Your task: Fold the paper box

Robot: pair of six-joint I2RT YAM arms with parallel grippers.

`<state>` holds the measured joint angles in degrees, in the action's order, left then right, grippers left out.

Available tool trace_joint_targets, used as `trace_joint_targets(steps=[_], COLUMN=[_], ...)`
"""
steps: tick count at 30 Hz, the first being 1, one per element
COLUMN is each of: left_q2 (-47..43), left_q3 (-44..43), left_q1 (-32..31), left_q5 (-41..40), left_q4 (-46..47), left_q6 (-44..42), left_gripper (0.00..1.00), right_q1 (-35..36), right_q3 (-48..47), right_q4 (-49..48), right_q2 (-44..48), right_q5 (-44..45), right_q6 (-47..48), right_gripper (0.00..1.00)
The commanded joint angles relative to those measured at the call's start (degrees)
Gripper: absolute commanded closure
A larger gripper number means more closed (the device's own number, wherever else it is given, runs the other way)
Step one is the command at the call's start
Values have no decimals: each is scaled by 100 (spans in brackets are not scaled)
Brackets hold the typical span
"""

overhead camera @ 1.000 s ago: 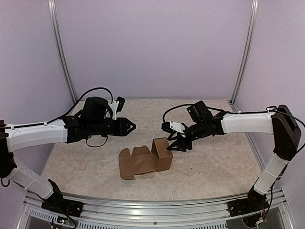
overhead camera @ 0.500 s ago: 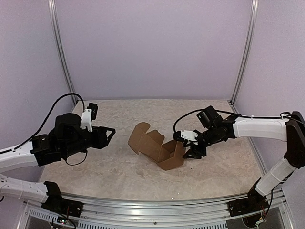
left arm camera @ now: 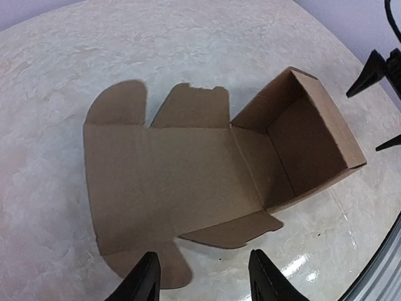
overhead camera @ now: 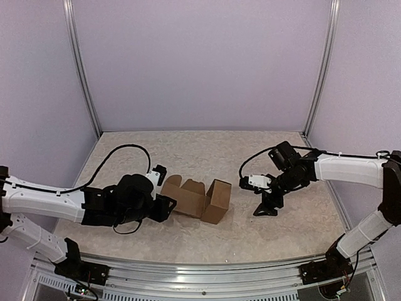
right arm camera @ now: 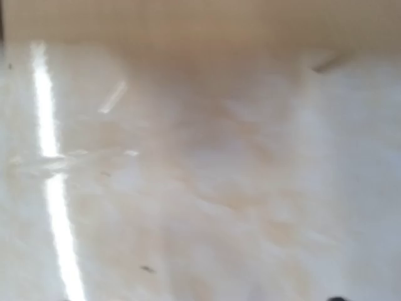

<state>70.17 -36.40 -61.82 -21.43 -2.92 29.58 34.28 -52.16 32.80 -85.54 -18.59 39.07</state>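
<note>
the paper box (overhead camera: 199,197) lies on the table (overhead camera: 263,157), about in the middle and a little to the near side. it is only half folded: its right end already stands up as a small open tub, and its left part is a flat panel with rounded flaps at its far and near edges. the left gripper (overhead camera: 168,205) is in the air above the table, near the left end of the box. in the left wrist view its fingers (left arm camera: 145,283) stand apart with nothing clamped between them. the near flap lies below them, and i cannot tell if they touch it. the right gripper (overhead camera: 265,207) points down to the table, to the right of the box and apart from it. its two fingers are spread and hold nothing. the right wrist view is blurred and shows only the pale marbled surface and a strip of the brown box along the top.
</note>
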Motion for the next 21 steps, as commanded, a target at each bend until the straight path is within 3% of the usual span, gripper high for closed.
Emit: trace_joint_targets(steps=[1, 5, 8, 9, 12, 13, 21], left_q2=[1038, 1733, 1706, 1628, 1119, 917, 154], left_q3=[-819, -1231, -1262, -1206, -868, -728, 52], left_q1=[-285, -627, -786, -815, -824, -790, -264], left_q5=[-112, -527, -929, -1060, -1373, -1410, -1057], left_q4=[80, 1, -155, -205, -308, -319, -961], left_q6=[-563, -703, -537, -431, 6, 118, 1216], left_gripper=[54, 54, 54, 54, 54, 53, 53], right_q1=[-451, -513, -232, -6, 464, 540, 903], right_q3=[46, -153, -705, -1026, -1751, -1939, -2098], right_q4=[-365, -1021, -757, -662, -264, -184, -340], right_q2=[580, 545, 102, -84, -735, -941, -1540], right_q5=[-115, -741, -1126, -896, -549, -614, -664], right_q6=[-190, -734, -625, -551, -450, -468, -380], right_gripper=[1, 0, 2, 12, 68, 80, 84])
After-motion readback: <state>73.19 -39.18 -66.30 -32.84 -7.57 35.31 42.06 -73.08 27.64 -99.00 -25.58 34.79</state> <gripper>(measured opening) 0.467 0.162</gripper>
